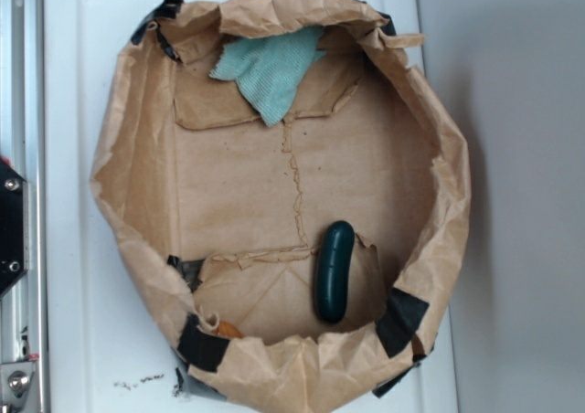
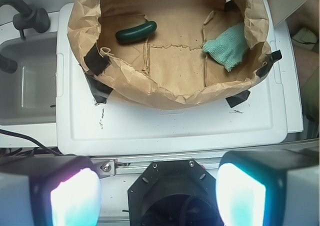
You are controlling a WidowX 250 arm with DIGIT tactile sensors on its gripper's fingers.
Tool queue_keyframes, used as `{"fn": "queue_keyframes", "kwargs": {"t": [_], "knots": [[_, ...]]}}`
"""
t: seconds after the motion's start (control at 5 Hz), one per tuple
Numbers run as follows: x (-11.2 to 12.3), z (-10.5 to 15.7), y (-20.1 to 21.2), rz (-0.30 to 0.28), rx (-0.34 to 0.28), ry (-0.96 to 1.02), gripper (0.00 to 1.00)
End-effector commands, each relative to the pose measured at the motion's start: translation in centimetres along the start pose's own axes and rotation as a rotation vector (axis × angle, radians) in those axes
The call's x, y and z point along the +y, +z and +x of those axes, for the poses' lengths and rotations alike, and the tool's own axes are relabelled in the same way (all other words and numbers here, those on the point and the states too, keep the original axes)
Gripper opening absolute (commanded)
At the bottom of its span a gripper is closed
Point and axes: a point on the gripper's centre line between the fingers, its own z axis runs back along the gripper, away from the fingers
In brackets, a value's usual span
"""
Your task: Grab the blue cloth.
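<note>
Below, white tray (image 1: 69,157) under paper basin (image 1: 228,203).

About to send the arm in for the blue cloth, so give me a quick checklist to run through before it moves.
1. Blue cloth in view, lying against the paper wall: ok.
2. Nothing lying on the cloth: ok.
3. Dark green oblong well apart from the cloth: ok.
4. Gripper open, fingers spread, nothing between: ok.
5. Gripper over the cloth: not ok, it sits outside the paper wall.
6. Tall crumpled wall beside the cloth leaves room for the fingers: cannot tell.
</note>
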Motion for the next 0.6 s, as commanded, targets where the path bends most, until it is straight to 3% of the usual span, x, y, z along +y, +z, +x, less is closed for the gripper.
{"fn": "queue_keyframes", "kwargs": {"t": [0.0,0.2,0.4], "knots": [[0.0,0.0,0.0,0.000,0.000,0.000,1.00],[-1.9,2.3,-2.4,0.014,0.032,0.056,1.00],[-2.9,4.8,-4.3,0.035,0.011,0.089,1.00]]}}
